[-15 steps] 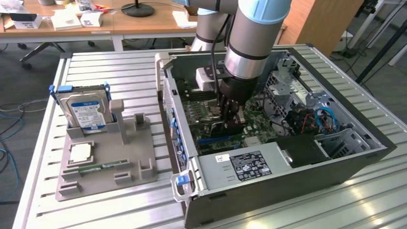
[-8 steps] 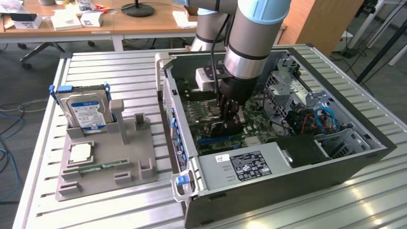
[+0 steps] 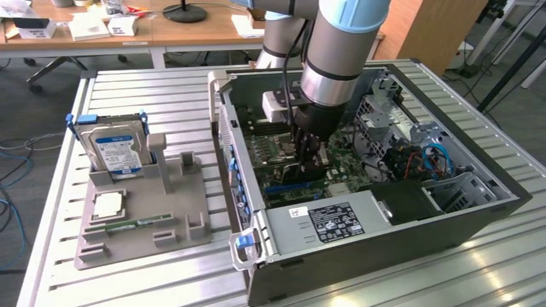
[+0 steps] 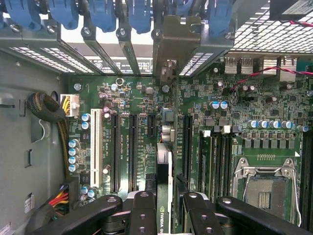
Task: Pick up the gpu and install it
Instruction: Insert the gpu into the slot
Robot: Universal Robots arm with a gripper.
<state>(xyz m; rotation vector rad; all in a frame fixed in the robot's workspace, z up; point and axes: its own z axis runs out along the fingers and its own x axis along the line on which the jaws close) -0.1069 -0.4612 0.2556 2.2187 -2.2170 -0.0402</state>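
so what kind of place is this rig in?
Looks like a robotics lab or office workshop: the claw holds the gpu inside an open PC case on a slatted metal table, with wooden desks behind.

So the desk (image 3: 477,268) is one of those slatted metal ones, with an open PC case (image 3: 384,262) lying on its side on it. Just beside it, toward the exterior view's left, a grey holder (image 3: 183,224) has a hard drive (image 3: 115,150) with a blue-white label standing upright. It's also got a processor chip (image 3: 109,204) and a green memory stick (image 3: 128,226) lying flat. Inside the case there's a power supply (image 3: 358,204), blue cables (image 3: 435,157) and a green motherboard (image 4: 244,98). The board has a metal-framed processor socket (image 4: 264,188), a white slot (image 4: 96,147) beside black ones, and a sleeved cable bundle (image 4: 46,105) near it. Wooden desks (image 3: 196,35) sit behind.
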